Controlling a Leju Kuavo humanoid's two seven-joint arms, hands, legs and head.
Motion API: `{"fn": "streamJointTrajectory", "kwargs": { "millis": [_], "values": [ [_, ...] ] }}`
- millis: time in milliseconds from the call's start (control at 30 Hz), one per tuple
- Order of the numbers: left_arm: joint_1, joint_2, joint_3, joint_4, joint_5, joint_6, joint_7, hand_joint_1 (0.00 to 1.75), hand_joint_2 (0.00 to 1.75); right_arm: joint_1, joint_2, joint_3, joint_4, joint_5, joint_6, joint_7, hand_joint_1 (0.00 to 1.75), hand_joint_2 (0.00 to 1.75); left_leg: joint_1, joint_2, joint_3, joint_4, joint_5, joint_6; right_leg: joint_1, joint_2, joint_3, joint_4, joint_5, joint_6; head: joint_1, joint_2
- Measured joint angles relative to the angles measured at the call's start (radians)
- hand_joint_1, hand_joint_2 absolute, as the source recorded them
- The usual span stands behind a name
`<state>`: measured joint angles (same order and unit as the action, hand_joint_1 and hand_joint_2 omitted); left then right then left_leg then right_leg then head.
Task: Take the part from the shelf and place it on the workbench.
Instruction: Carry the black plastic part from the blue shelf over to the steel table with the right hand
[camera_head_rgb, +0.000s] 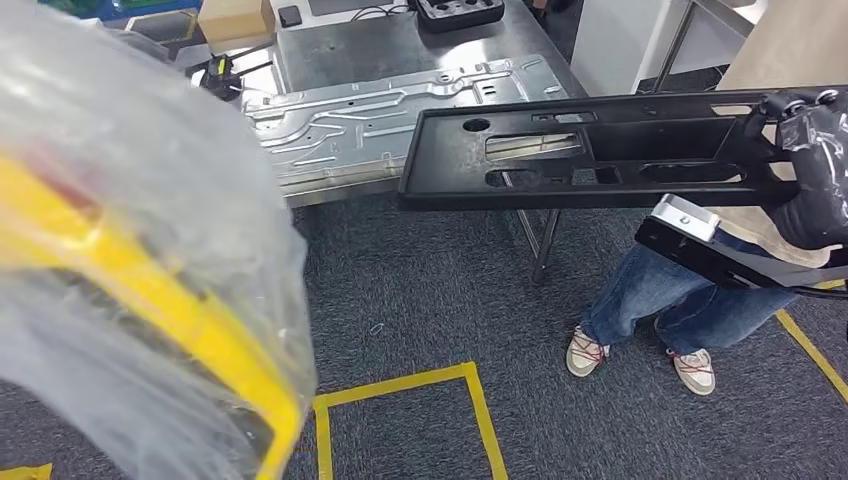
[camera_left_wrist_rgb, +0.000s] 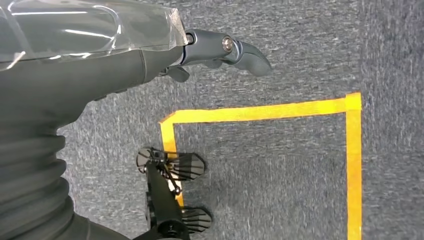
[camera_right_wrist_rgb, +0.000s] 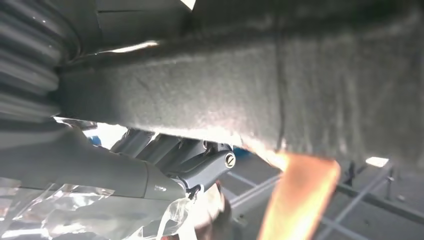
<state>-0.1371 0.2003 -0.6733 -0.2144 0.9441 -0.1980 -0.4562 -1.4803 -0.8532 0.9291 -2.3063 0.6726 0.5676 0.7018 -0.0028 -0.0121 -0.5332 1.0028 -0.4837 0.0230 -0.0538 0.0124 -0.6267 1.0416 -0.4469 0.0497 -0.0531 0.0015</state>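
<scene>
Part (camera_head_rgb: 590, 155), a black panel, is clamped in the right hand (camera_head_rgb: 815, 165) fingers, overhanging the table (camera_head_rgb: 400, 50) edge. Transport step; next, lower it flat. Left hand (camera_left_wrist_rgb: 220, 50) fingers apart, empty.

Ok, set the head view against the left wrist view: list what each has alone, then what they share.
Head view alone: the long black part held by the right hand, a metal workbench carrying a stamped metal panel, and a person's jeans and sneakers. Left wrist view alone: the left hand, holding nothing. Shared: grey carpet and yellow floor tape.
</scene>
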Motion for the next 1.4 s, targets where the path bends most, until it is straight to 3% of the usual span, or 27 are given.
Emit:
{"fn": "streamJointTrajectory", "kwargs": {
  "millis": [67, 133, 167, 200, 267, 333, 400, 467, 533, 567, 667, 700, 733, 800, 833, 867, 967, 1033, 1067, 1133, 1200, 1233, 1267, 1333, 1400],
  "values": [
    [0.001, 0.0, 0.0, 0.0, 0.0, 0.0, 0.001, 0.0, 1.75, 0.0, 0.002, 0.0, 0.0, -0.002, 0.002, -0.001, 1.75, 1.75, 0.002, 0.006, -0.041, 0.1, -0.036, -0.007, 0.002, -0.003, 0.009, -0.001, -0.007, -0.007, 0.0, 0.0],
    [0.001, -0.002, 0.0, 0.0, 0.0, 0.0, 0.002, 0.0, 1.75, 0.002, 0.006, 0.0, 0.0, -0.002, 0.005, -0.001, 1.75, 1.75, 0.003, 0.009, -0.12, 0.24, -0.083, -0.012, 0.007, -0.004, 0.019, -0.002, -0.016, -0.005, 0.0, 0.0],
    [0.001, -0.003, 0.0, 0.0, -0.001, 0.0, 0.002, 0.0, 1.75, 0.004, 0.006, 0.0, 0.0, -0.002, 0.007, -0.001, 1.75, 1.75, 0.001, 0.009, -0.156, 0.285, -0.091, -0.009, 0.011, -0.004, 0.025, -0.002, -0.022, -0.002, 0.0, 0.0],
    [0.001, -0.004, -0.001, 0.0, -0.001, 0.0, 0.002, 0.0, 1.75, 0.006, 0.006, 0.0, 0.0, -0.001, 0.009, -0.001, 1.75, 1.75, -0.003, 0.009, -0.178, 0.294, -0.076, 0.0, 0.016, -0.004, 0.033, -0.002, -0.028, 0.0, 0.0, 0.0],
    [0.003, -0.007, -0.001, 0.0, -0.001, 0.0, 0.002, 0.0, 1.75, 0.01, 0.006, -0.001, 0.0, -0.001, 0.012, -0.001, 1.75, 1.75, -0.019, 0.008, -0.17, 0.211, 0.002, 0.03, 0.03, -0.005, 0.056, -0.005, -0.042, -0.003, 0.0, 0.0],
    [0.005, -0.004, -0.001, 0.0, -0.001, -0.001, 0.002, 0.0, 1.75, 0.014, 0.005, -0.002, 0.0, -0.001, 0.012, 0.0, 1.75, 1.75, -0.044, 0.008, -0.124, 0.071, 0.088, 0.08, 0.036, -0.007, 0.083, -0.021, -0.052, -0.01, 0.001, 0.0],
    [0.006, 0.002, -0.001, 0.0, -0.001, -0.01, 0.002, 0.0, 1.75, 0.018, 0.005, -0.004, 0.0, -0.002, 0.013, -0.001, 1.75, 1.75, -0.063, 0.009, -0.088, -0.018, 0.118, 0.116, 0.033, -0.007, 0.103, -0.043, -0.052, -0.012, 0.002, 0.0],
    [0.005, 0.007, -0.001, 0.0, -0.001, -0.017, 0.003, 0.0, 1.75, 0.021, 0.004, -0.005, 0.0, -0.004, 0.014, 0.0, 1.75, 1.75, -0.067, 0.009, -0.055, -0.064, 0.116, 0.125, 0.027, -0.009, 0.117, -0.053, -0.041, -0.008, 0.002, 0.0],
    [0.004, 0.007, -0.001, 0.0, -0.005, -0.015, 0.005, 0.0, 1.75, 0.022, 0.004, -0.006, 0.0, -0.006, 0.017, 0.0, 1.75, 1.75, -0.064, 0.008, -0.013, -0.101, 0.119, 0.127, 0.026, -0.011, 0.117, -0.023, -0.045, -0.004, 0.002, 0.0],
    [0.002, 0.007, -0.001, 0.0, -0.008, -0.013, 0.007, 0.0, 1.75, 0.02, 0.005, -0.006, 0.0, -0.009, 0.018, 0.0, 1.75, 1.75, -0.06, 0.007, 0.004, -0.112, 0.119, 0.126, 0.028, -0.01, 0.098, 0.018, -0.06, -0.003, 0.002, 0.0],
    [-0.003, -0.001, -0.002, 0.0, -0.02, -0.014, 0.019, 0.0, 1.75, 0.013, 0.008, -0.002, 0.001, -0.017, 0.021, -0.001, 1.75, 1.75, -0.048, 0.006, 0.027, -0.116, 0.102, 0.115, 0.028, -0.008, -0.018, 0.195, -0.123, 0.01, 0.002, 0.0],
    [-0.003, -0.005, -0.004, 0.0, -0.024, -0.015, 0.022, 0.0, 1.75, 0.011, 0.011, 0.003, 0.002, -0.02, 0.022, -0.001, 1.75, 1.75, -0.044, 0.004, 0.034, -0.115, 0.094, 0.108, 0.025, -0.009, -0.045, 0.217, -0.123, 0.017, 0.002, 0.0],
    [-0.003, -0.008, -0.006, 0.0, -0.029, -0.016, 0.026, 0.0, 1.75, 0.005, 0.015, 0.01, 0.004, -0.022, 0.023, -0.001, 1.75, 1.75, -0.039, 0.002, 0.043, -0.112, 0.084, 0.098, 0.02, -0.009, -0.055, 0.201, -0.1, 0.025, 0.002, 0.0],
    [-0.006, -0.012, -0.01, -0.001, -0.038, -0.017, 0.035, 0.0, 1.75, -0.013, 0.024, 0.026, 0.012, -0.026, 0.02, -0.002, 1.75, 1.75, -0.028, -0.003, 0.058, -0.096, 0.058, 0.076, 0.01, -0.01, -0.027, 0.079, -0.006, 0.044, 0.003, 0.0],
    [-0.01, -0.011, -0.012, -0.001, -0.044, -0.016, 0.041, 0.0, 1.75, -0.022, 0.029, 0.035, 0.019, -0.026, 0.017, -0.002, 1.75, 1.75, -0.026, -0.005, 0.06, -0.083, 0.043, 0.065, 0.008, -0.008, -0.01, 0.019, 0.025, 0.05, 0.003, 0.0],
    [-0.015, -0.011, -0.014, -0.002, -0.051, -0.017, 0.047, 0.0, 1.75, -0.034, 0.037, 0.047, 0.028, -0.026, 0.013, -0.004, 1.75, 1.75, -0.025, -0.006, 0.055, -0.068, 0.03, 0.056, 0.007, -0.006, -0.001, -0.019, 0.039, 0.046, 0.002, 0.0],
    [-0.036, -0.011, -0.019, -0.003, -0.068, -0.022, 0.061, 0.0, 1.75, -0.054, 0.069, 0.086, 0.062, -0.023, 0.004, -0.013, 1.75, 1.75, -0.026, -0.005, 0.035, -0.039, 0.006, 0.047, 0.007, -0.002, -0.007, -0.024, 0.028, 0.006, 0.0, -0.002],
    [-0.046, -0.013, -0.023, -0.005, -0.078, -0.023, 0.07, 0.0, 1.75, -0.066, 0.094, 0.111, 0.088, -0.016, -0.001, -0.025, 1.75, 1.75, -0.023, -0.003, 0.016, -0.002, -0.001, 0.036, 0.004, -0.004, -0.003, -0.023, 0.026, -0.004, 0.0, -0.002],
    [-0.051, -0.013, -0.026, -0.006, -0.085, -0.023, 0.077, 0.0, 1.75, -0.072, 0.109, 0.125, 0.102, -0.012, -0.007, -0.033, 1.75, 1.75, -0.019, -0.001, -0.01, 0.044, -0.009, 0.025, 0.002, -0.004, 0.002, -0.024, 0.024, -0.007, 0.0, -0.002],
    [-0.059, -0.017, -0.034, -0.008, -0.098, -0.024, 0.088, 0.0, 1.75, -0.079, 0.147, 0.155, 0.13, -0.003, -0.02, -0.05, 1.75, 1.75, -0.008, 0.004, -0.096, 0.177, -0.038, 0.006, 0.003, -0.004, 0.01, -0.025, 0.016, -0.011, 0.0, -0.002],
    [-0.065, -0.025, -0.043, -0.008, -0.109, -0.024, 0.097, 0.0, 1.75, -0.08, 0.187, 0.189, 0.16, 0.004, -0.03, -0.062, 1.75, 1.75, -0.001, 0.006, -0.178, 0.261, -0.061, -0.002, 0.004, -0.002, 0.022, -0.026, 0.004, -0.012, 0.0, -0.002],
    [-0.067, -0.029, -0.046, -0.009, -0.113, -0.024, 0.101, 0.0, 1.75, -0.08, 0.205, 0.205, 0.174, 0.006, -0.032, -0.066, 1.75, 1.75, 0.0, 0.006, -0.196, 0.254, -0.048, -0.001, 0.005, -0.002, 0.031, -0.026, -0.003, -0.012, 0.0, -0.002],
    [-0.068, -0.033, -0.049, -0.01, -0.115, -0.024, 0.103, 0.0, 1.75, -0.081, 0.221, 0.218, 0.186, 0.008, -0.034, -0.069, 1.75, 1.75, -0.001, 0.006, -0.197, 0.213, -0.013, 0.004, 0.007, -0.002, 0.041, -0.026, -0.01, -0.012, 0.0, -0.002],
    [-0.069, -0.036, -0.054, -0.01, -0.121, -0.024, 0.106, 0.0, 1.75, -0.083, 0.249, 0.238, 0.207, 0.009, -0.04, -0.073, 1.75, 1.75, -0.009, 0.004, -0.164, 0.069, 0.097, 0.027, 0.012, -0.002, 0.063, -0.029, -0.025, -0.011, 0.0, -0.002],
    [-0.07, -0.037, -0.061, -0.01, -0.124, -0.026, 0.107, 0.0, 1.75, -0.087, 0.269, 0.258, 0.225, 0.01, -0.048, -0.075, 1.75, 1.75, -0.02, 0.002, -0.137, -0.022, 0.153, 0.049, 0.01, 0.001, 0.076, -0.036, -0.035, -0.007, 0.001, -0.002]
  ]
}}
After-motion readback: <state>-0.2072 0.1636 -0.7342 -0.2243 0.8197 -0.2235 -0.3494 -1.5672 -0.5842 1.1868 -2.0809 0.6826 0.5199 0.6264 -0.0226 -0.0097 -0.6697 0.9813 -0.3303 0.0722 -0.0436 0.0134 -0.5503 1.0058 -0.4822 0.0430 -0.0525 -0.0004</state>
